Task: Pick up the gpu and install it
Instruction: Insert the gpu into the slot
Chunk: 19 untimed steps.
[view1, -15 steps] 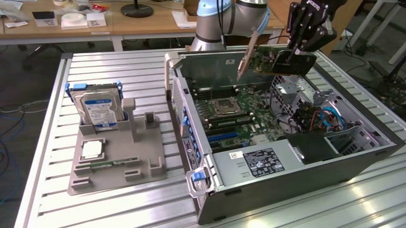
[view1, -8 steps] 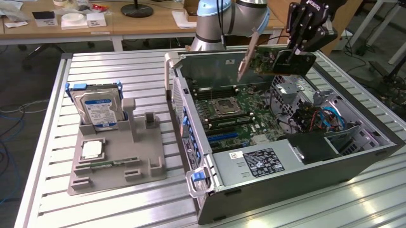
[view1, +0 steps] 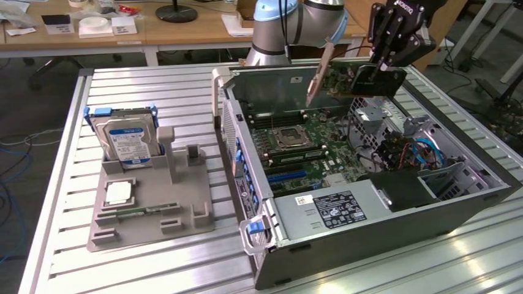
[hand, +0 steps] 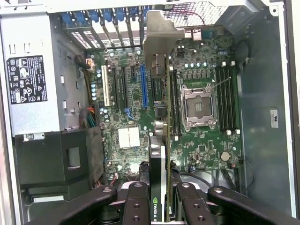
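My gripper [view1: 383, 61] is shut on the gpu [view1: 353, 78], a green card with a black cooler and a silver end bracket [view1: 317, 73]. The card hangs edge-down in the air above the rear part of the open computer case [view1: 270, 245]. In the wrist view the gpu [hand: 161, 140] appears edge-on between my fingers [hand: 136, 204], with my gripper [hand: 160, 206] clamped on its near end. Its bracket [hand: 161, 37] points toward the rear slot covers. Below it lies the motherboard [hand: 136, 93] with its blue and black expansion slots.
The case lies on its side on a slatted metal table [view1: 163, 86]. Inside are a CPU socket [view1: 288, 138], a power supply [view1: 343, 208] and cables [view1: 417, 150]. At the exterior view's left, a grey fixture [view1: 151, 214] holds an upright hard drive [view1: 124, 142] and a memory stick [view1: 143, 211].
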### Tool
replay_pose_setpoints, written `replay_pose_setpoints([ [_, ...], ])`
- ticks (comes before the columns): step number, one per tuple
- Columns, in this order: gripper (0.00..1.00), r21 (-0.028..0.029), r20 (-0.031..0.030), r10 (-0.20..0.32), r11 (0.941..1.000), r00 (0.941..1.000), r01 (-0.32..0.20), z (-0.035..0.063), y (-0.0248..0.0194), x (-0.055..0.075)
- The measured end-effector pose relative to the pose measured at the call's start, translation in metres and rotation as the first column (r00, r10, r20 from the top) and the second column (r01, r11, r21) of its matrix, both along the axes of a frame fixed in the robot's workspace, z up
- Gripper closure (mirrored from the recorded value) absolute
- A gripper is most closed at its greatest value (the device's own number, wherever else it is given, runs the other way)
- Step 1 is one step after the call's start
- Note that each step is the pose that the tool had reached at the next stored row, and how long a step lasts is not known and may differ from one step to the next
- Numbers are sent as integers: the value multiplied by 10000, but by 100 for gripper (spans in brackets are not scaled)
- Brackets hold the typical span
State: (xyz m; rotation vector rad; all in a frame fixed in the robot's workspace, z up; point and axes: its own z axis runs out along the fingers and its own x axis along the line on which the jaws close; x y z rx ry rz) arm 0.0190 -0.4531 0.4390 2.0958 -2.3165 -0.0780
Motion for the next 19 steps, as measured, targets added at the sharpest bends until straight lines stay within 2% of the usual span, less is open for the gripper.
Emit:
replay_pose_setpoints([
  [16, 74, 1, 0, 114, 9999, 9999, -114, -1, 0, 0],
  [17, 74, 1, 7, 115, 9999, 9999, -115, -2, 0, 0],
  [19, 74, 0, 78, 129, 9999, 9999, -129, -8, 0, 1],
])
